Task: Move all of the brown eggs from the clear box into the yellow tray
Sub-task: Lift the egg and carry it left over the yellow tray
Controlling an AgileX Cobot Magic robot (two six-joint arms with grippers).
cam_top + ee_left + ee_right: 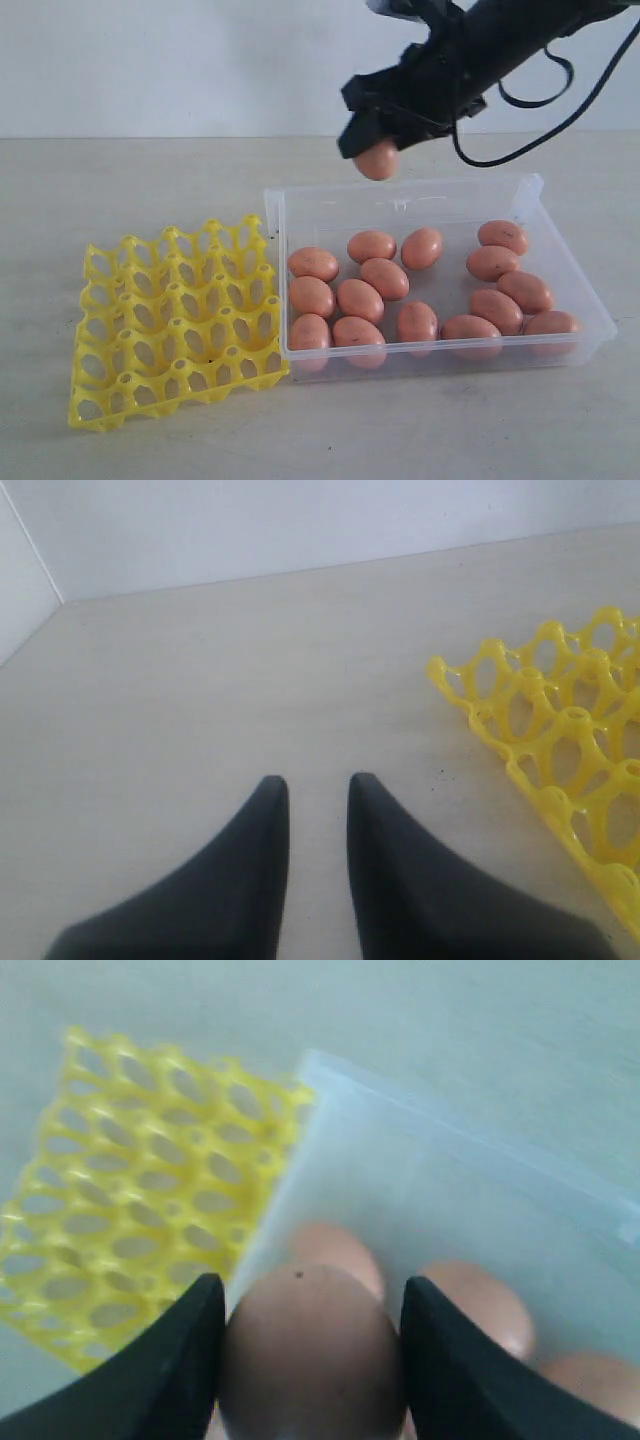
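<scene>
Exterior view: a clear box (450, 205) is seen on the desk (150, 180), with a yellow tray (175, 320) set just beside its left wall. Fifteen brown eggs (385, 278) are counted lying on the floor of the box: a close cluster toward the left and middle, a second group toward the right. A sixteenth egg (378, 162) is held in the right tool (370, 138), raised well above the box and seen over the left half of its rear wall. Whether it hangs over the box or behind it cannot be told.

Right wrist view: the held egg is gripped between the two black fingers (180, 1360), with both inner faces pressed against its sides. A small dark speck is noted on its shell. The corner of the box and part of the tray are seen beneath, blurred.

Left wrist view: the left tool (318, 785) is seen well above bare desk, near one edge of the tray. Its jaws are parted by a narrow gap, and nothing is held.
</scene>
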